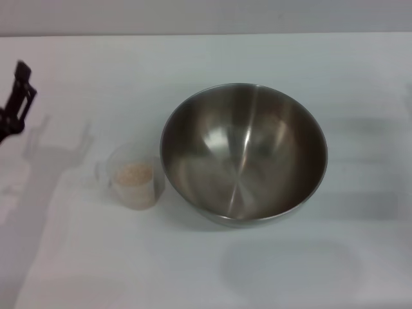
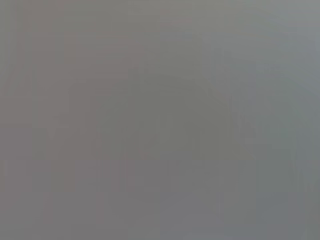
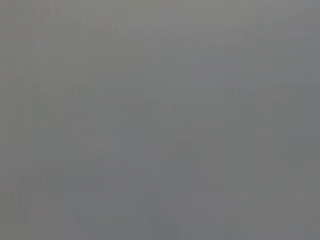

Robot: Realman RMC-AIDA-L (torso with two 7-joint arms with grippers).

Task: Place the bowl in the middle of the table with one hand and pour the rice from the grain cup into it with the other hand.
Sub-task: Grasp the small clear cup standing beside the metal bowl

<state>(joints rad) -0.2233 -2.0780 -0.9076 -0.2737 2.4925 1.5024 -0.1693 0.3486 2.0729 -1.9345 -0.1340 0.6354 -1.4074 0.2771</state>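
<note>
Saw a flat white table [image 1: 360, 257] filling the frame. Saw a big shiny metal bowl [image 1: 243, 151] sitting upright a bit right of the middle of the frame, with nothing inside. Looked hard and stiff, smooth and slippery, and likely not too heavy for its size. Best grabbed by the thin rim, since the round sides would slide away.

Saw a small clear cup [image 1: 122, 158] just left of the bowl, very near or touching; could not tell which. Stood upright, with a little handle poking toward the left of the frame. Looked light and easy to tip, so best held gently around the wall or by the handle, and kept level. Saw pale rice [image 1: 134, 175] heaped inside. Would likely run out fast like sand once tilted.

Spotted the left gripper [image 1: 18, 96] at the upper left edge of the frame, well apart from the cup. Could not tell if open or closed. Found no right gripper anywhere. Got only plain grey from both wrist views.
</note>
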